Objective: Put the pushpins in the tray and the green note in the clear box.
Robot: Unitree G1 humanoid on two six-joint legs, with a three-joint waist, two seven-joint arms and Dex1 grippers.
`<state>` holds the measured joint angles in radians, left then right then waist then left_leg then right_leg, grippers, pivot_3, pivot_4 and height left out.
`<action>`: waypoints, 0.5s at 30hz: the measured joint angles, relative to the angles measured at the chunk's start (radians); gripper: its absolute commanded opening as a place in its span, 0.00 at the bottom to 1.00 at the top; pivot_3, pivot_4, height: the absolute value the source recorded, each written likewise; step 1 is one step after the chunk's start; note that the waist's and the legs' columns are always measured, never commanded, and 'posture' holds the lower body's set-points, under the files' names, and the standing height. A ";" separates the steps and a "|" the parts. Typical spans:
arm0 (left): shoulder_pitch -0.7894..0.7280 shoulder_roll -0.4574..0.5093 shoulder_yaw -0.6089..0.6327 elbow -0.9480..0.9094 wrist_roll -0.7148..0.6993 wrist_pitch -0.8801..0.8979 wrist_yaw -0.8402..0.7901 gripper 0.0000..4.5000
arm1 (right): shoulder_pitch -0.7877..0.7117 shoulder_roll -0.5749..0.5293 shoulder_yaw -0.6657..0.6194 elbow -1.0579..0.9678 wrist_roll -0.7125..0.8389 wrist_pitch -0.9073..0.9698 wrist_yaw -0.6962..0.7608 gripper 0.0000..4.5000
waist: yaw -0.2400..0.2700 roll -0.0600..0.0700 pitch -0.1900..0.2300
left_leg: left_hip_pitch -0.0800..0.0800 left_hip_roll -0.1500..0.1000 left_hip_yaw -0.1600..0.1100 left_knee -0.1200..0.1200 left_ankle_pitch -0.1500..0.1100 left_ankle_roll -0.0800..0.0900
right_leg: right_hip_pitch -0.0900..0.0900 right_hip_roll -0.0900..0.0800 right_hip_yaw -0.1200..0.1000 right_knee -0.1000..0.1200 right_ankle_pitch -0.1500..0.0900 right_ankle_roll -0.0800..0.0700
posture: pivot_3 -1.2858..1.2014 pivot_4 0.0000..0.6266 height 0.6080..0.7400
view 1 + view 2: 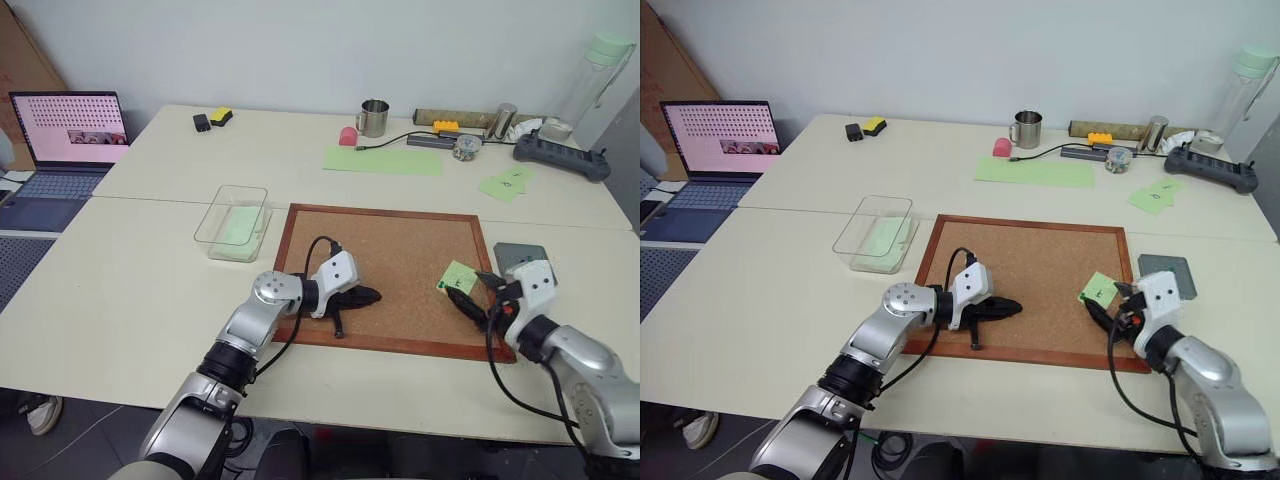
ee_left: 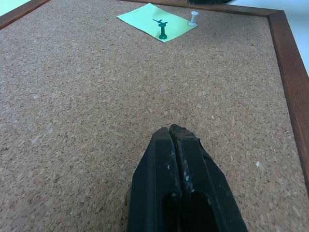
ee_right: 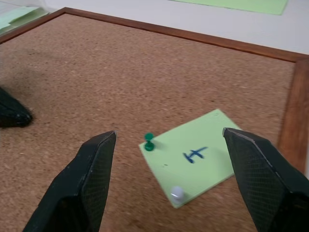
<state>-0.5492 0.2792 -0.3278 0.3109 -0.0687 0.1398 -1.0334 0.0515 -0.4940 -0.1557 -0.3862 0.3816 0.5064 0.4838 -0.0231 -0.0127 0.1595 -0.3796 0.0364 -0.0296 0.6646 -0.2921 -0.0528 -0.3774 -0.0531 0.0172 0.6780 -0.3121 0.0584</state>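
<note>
The right tool [image 3: 166, 181] is partly open over the green note [image 3: 193, 155] on the cork board [image 1: 400, 260], so it should drop slowly on the green pin [image 3: 149, 142], squeeze gently and pull straight up, while the left tool [image 2: 176, 137] rests shut

A pale cream surface [image 1: 150, 290] is seen, made of two tabletops joined along a seam, set against a plain white wall [image 1: 300, 50]. An open laptop [image 1: 70, 135] is placed on a separate lower desk at the left. What may be a brown board [image 1: 25, 60] is leant in the corner. Even, soft lighting is cast throughout.
</note>
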 measured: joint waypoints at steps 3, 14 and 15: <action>-0.001 0.000 0.000 0.003 0.000 -0.005 -0.001 0.00 | 0.012 0.000 0.019 0.004 -0.028 -0.007 -0.009 0.82 | 0.001 0.000 0.000 | 0.000 0.000 0.000 0.000 0.000 0.000 | 0.000 0.000 0.000 0.000 0.000 0.000 | 0.52 0.24 1.00; -0.006 0.001 0.000 0.015 0.000 -0.016 -0.001 0.00 | 0.048 0.049 -0.018 0.010 -0.025 -0.014 -0.012 0.34 | 0.000 0.000 0.000 | 0.000 0.000 0.000 0.000 0.000 0.000 | 0.000 0.000 0.000 0.000 0.000 0.000 | 0.52 0.24 1.00; -0.006 0.001 0.000 0.015 0.000 -0.016 -0.001 0.00 | 0.048 0.055 -0.022 0.010 -0.023 -0.016 -0.014 0.29 | 0.000 0.000 0.000 | 0.000 0.000 0.000 0.000 0.000 0.000 | 0.000 0.000 0.000 0.000 0.000 0.000 | 0.52 0.24 1.00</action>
<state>-0.5552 0.2806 -0.3282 0.3256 -0.0682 0.1233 -1.0346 0.0993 -0.4393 -0.1779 -0.3759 0.3585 0.4908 0.4699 -0.0235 -0.0127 0.1595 -0.3794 0.0363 -0.0300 0.6646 -0.2921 -0.0528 -0.3774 -0.0531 0.0170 0.6784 -0.3121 0.0584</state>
